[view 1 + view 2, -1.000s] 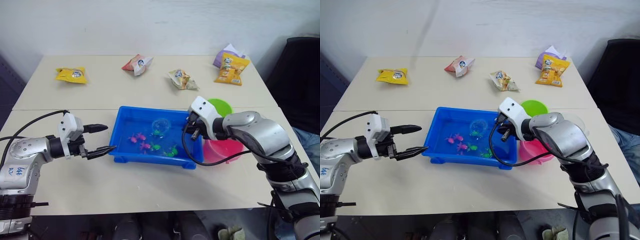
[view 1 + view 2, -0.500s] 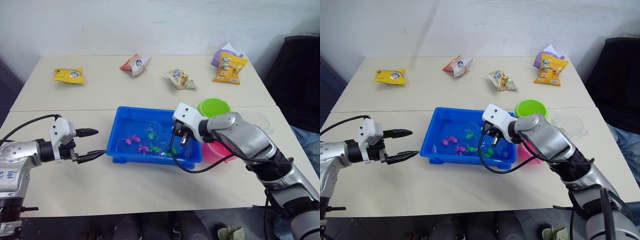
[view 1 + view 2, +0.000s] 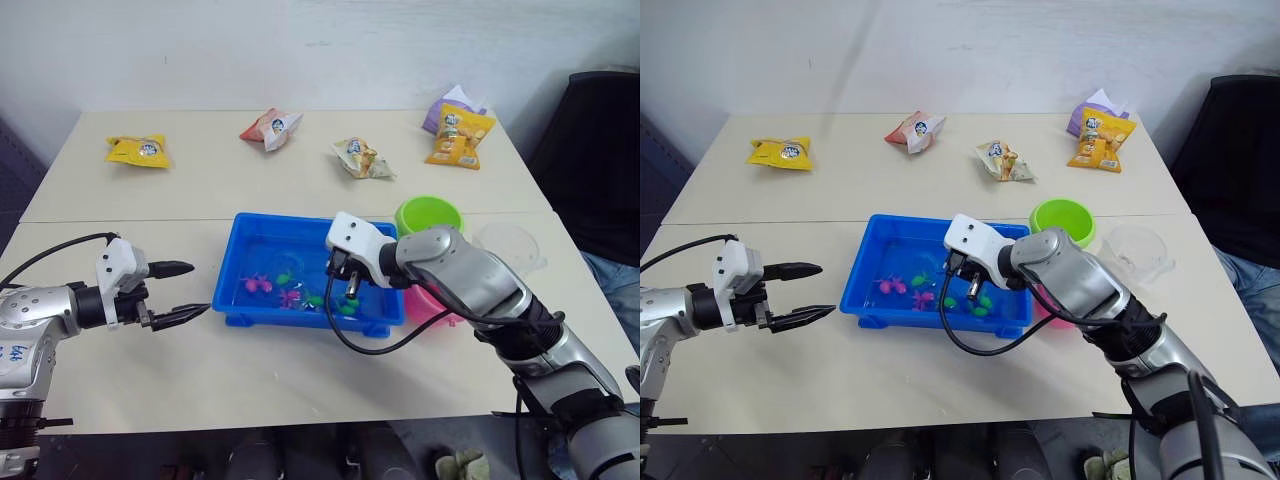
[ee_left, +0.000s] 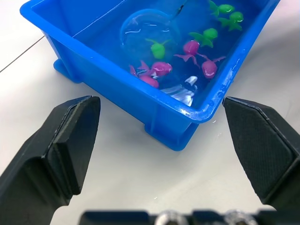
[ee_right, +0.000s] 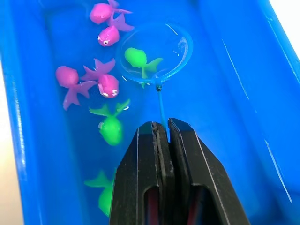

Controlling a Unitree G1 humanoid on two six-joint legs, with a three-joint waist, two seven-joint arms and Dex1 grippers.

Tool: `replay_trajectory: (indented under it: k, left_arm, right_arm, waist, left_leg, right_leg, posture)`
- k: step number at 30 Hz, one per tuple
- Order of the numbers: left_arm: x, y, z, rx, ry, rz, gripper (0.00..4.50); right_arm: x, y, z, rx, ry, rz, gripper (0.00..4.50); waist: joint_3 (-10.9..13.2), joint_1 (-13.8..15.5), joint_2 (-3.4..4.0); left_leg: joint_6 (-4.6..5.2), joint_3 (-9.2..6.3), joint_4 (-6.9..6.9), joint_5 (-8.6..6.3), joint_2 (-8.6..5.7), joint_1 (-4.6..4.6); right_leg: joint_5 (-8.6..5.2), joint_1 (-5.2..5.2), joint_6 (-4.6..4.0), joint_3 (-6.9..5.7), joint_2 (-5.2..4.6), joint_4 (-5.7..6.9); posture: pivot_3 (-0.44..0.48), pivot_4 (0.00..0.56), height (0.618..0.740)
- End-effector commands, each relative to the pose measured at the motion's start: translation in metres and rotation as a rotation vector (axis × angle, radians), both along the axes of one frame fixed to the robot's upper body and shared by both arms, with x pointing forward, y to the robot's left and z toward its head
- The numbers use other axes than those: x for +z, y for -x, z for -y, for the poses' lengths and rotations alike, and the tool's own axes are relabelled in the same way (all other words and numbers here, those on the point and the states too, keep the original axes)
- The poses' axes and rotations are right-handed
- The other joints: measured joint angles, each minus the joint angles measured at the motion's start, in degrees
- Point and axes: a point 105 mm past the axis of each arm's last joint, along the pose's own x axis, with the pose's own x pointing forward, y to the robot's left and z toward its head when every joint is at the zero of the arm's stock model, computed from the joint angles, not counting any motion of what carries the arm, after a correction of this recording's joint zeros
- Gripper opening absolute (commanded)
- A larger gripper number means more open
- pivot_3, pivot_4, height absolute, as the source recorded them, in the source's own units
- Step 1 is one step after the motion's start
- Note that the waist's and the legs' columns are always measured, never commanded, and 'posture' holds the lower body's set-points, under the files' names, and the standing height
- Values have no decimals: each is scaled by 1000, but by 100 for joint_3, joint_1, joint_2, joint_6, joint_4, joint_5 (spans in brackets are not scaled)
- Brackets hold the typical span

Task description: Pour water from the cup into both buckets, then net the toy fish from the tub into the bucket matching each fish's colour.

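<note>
The right gripper [image 5: 161, 129] reaches down into the blue tub [image 3: 250, 228] at the centre of the frame, fingers pressed together on the thin handle of the net [image 5: 154, 55]. The hoop sits in the water around a green fish [image 5: 137, 58], though whether the fish is truly inside I can't quite tell. Pink fish [image 5: 108, 86] lie just beside it. The left gripper [image 3: 177, 292] hovers left of the tub, fingers spread wide, holding nothing. The green bucket [image 3: 429, 215] stands right of the tub.
</note>
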Motion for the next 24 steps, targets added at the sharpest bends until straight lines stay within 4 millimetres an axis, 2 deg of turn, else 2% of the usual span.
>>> replay_trajectory:
  k: [1,7,13,19,24]
  left_arm:
    - [15,2,-1,-10,-13,49,4484]
    - [16,3,-2,-11,-15,46,4484]
    - [18,5,-5,-11,-23,41,4484]
    - [18,6,-6,-14,-28,34,4484]
    - [18,6,-6,-15,-29,31,4484]
  right_arm:
    - [9,5,-10,61,3,36,0]
    - [4,4,-12,107,86,76,0]
    - [3,11,-25,192,111,77,0]
    - [4,18,-28,269,108,59,0]
    - [12,16,-28,251,25,25,0]
  waist:
    - [0,-1,0]
    - [0,-4,0]
    - [0,-13,0]
    - [0,-5,0]
    - [0,-13,1]
  left_leg:
    - [0,0,0,0,0,0]
    - [0,0,0,0,0,0]
    - [0,0,0,0,0,0]
    - [0,0,0,0,-1,-2]
    - [0,0,0,0,0,-1]
  right_leg:
    - [0,0,0,0,0,0]
    - [0,-1,0,0,0,0]
    - [0,-2,0,-1,0,1]
    - [0,-3,-1,-1,-2,0]
    - [0,-4,-1,-2,-1,2]
  posture:
    - [0,150,739]
    - [0,150,739]
    - [0,150,739]
    - [0,150,739]
    - [0,150,739]
